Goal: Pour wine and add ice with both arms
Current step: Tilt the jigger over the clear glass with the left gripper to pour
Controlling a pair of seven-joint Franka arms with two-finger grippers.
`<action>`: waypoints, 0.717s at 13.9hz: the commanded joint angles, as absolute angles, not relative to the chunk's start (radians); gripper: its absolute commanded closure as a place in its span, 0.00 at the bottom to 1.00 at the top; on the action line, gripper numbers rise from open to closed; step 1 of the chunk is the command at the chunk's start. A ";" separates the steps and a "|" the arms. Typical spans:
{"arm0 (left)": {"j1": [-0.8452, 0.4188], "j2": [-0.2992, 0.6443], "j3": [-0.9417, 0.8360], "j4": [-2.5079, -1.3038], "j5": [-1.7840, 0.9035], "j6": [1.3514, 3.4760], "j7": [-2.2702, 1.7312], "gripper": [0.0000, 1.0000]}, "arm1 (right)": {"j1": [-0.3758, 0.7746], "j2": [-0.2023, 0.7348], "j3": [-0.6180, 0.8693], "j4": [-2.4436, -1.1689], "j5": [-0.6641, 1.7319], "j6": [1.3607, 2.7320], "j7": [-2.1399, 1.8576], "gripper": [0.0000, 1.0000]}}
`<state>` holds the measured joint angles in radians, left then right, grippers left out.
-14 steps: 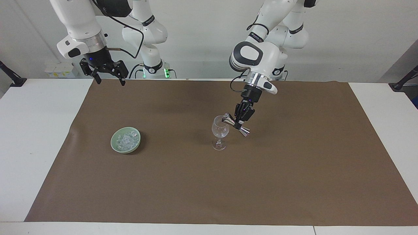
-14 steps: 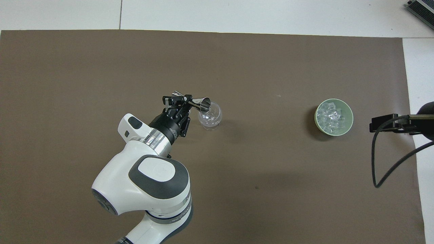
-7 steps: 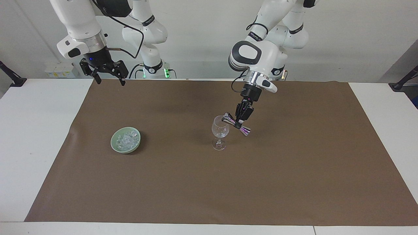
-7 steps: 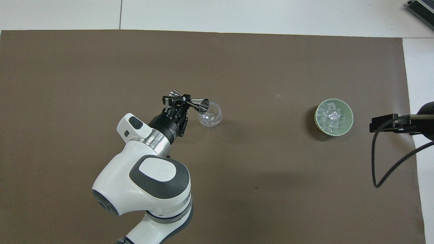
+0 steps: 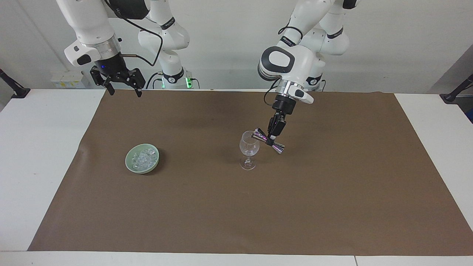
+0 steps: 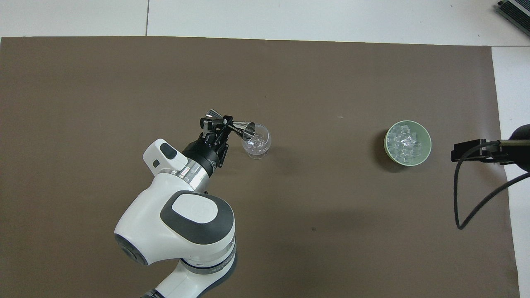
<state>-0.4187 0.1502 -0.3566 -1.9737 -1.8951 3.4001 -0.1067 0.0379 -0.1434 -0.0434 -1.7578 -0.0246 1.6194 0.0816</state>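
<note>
The left gripper [image 5: 272, 137] is clenching its jaws on the waist of a shiny double-cone metal jigger [image 5: 267, 140], holding it over the clear stemmed wine glass [image 5: 249, 149] standing mid-bench on the brown mat [image 5: 332, 192]. Key relation: the jigger's long axis is lying nearly level, one mouth sitting at the glass rim on the side toward the right arm, the other cone pointing toward the left arm's end and dipping slightly lower. Judged: pouring step is in hand; that glass-side mouth will need to drop below the other for anything to run out.

The ice [image 6: 407, 140], small clear cubes, is lying in the pale green bowl [image 6: 426, 136], well apart from the glass toward the right arm's end. The right gripper [image 5: 118, 82], jaws released and empty, is waiting over the mat's edge; that arm is nearer the bowl.

Versus a second ago: the left wrist is rotating and the jigger is lying flatter; glass, bowl and right arm are unchanged.
</note>
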 commanded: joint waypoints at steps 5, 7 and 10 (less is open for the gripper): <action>-0.469 0.190 -0.347 -1.921 -1.842 3.487 -0.069 1.00 | 0.034 -0.153 -0.041 -1.773 -0.020 1.631 0.058 0.00; -0.472 0.193 -0.345 -1.914 -1.826 3.500 -0.066 1.00 | 0.034 -0.153 -0.041 -1.773 -0.020 1.631 0.058 0.00; -0.476 0.192 -0.345 -1.914 -1.819 3.501 -0.040 1.00 | 0.034 -0.153 -0.041 -1.773 -0.020 1.631 0.058 0.00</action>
